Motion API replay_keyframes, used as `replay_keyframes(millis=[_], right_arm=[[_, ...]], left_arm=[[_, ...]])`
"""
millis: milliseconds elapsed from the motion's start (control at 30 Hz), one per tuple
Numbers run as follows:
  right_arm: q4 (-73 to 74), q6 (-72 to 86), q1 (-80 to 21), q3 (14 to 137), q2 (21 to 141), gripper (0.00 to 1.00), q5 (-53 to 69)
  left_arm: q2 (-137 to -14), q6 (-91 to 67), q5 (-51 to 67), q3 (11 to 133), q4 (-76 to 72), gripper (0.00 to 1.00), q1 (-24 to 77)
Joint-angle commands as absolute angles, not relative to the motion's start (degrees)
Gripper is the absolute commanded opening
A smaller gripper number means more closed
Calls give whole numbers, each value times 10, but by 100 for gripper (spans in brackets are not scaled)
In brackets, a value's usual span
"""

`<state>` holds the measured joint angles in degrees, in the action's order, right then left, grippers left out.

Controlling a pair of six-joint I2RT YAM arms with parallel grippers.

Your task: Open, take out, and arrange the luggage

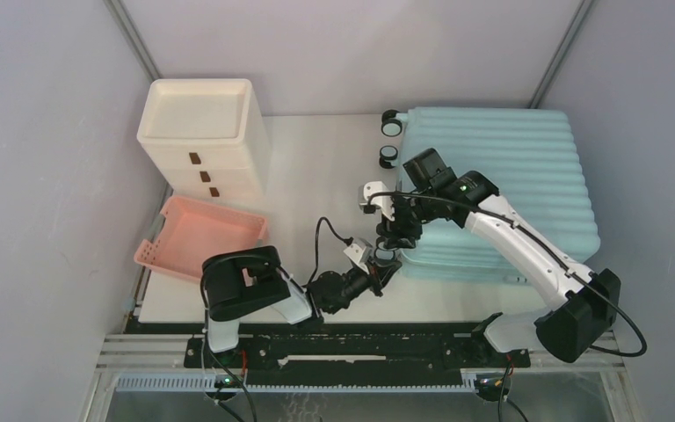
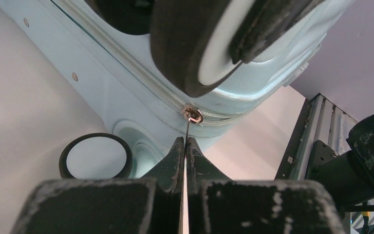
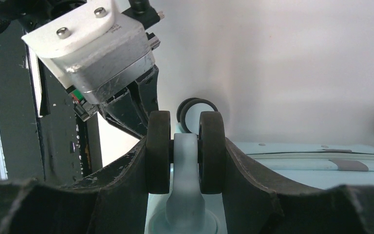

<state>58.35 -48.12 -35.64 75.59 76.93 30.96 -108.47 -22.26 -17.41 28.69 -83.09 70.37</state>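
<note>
Luggage [image 1: 501,189] lies flat on the table [image 1: 316,176], and at its near wheeled corner the left gripper [image 2: 185,142] is clenched on the thin zipper pull [image 2: 189,126] hanging from the zipper seam [image 2: 126,63] directly ahead, while the right gripper [image 3: 186,142] clamps a caster wheel [image 3: 212,146] just beside it.

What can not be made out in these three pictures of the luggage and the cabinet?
- The inside of the luggage: all views, the closed shell hides it.
- The zipper pull held by the left gripper: top view, too small.
- The zipper past the corner: left wrist view, the shell's curve hides it.
- The drawer contents of the cabinet: top view, drawers shut.
</note>
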Motion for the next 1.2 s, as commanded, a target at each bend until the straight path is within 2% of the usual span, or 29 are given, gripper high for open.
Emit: replay_keyframes(millis=[0, 233, 700, 1167], right_arm=[[622, -490, -359, 760, 711, 5, 395], [636, -512, -354, 748, 694, 0, 427], [676, -592, -345, 702, 662, 0, 498], [737, -701, -331, 683, 664, 0, 556]], left_arm=[[-1066, -230, -222, 270, -841, 0, 685], [-1063, -229, -206, 268, -841, 0, 675], [-1061, -226, -155, 264, -840, 0, 665], [-1066, -255, -169, 263, -839, 0, 665]])
